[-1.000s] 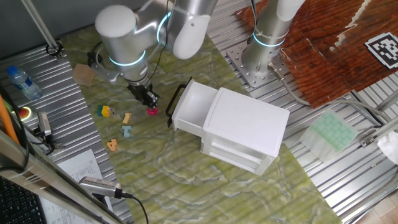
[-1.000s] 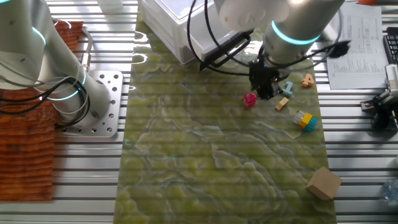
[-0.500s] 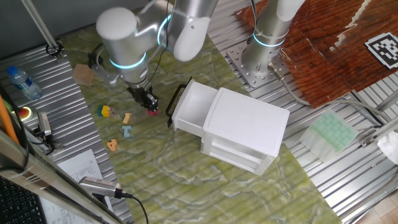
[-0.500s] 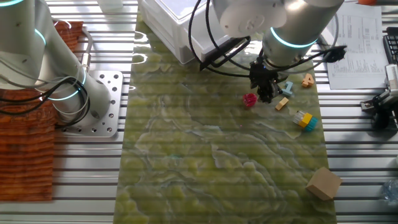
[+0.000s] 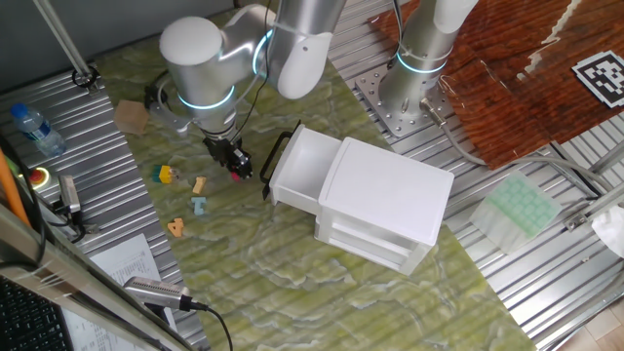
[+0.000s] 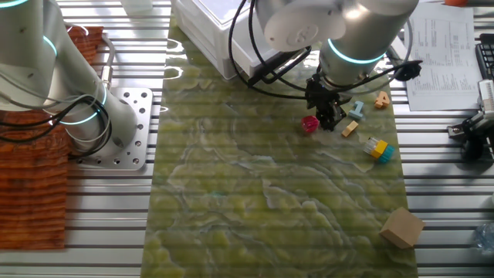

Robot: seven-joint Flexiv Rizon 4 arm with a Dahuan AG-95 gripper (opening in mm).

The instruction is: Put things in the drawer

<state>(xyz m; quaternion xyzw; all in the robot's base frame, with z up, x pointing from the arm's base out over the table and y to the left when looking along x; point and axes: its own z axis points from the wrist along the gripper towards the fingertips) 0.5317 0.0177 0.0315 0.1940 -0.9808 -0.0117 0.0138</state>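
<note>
Gripper [image 6: 327,120] down at the mat, just right of the magenta-pink piece [image 6: 309,123] in the other fixed view; whether the jaws are parted or closed, cannot tell. Piece on the mat, near the open drawer [image 5: 297,168]. Best to centre over it, then close squarely.

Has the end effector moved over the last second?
Yes. The end effector has lowered slightly toward the pink piece.
</note>
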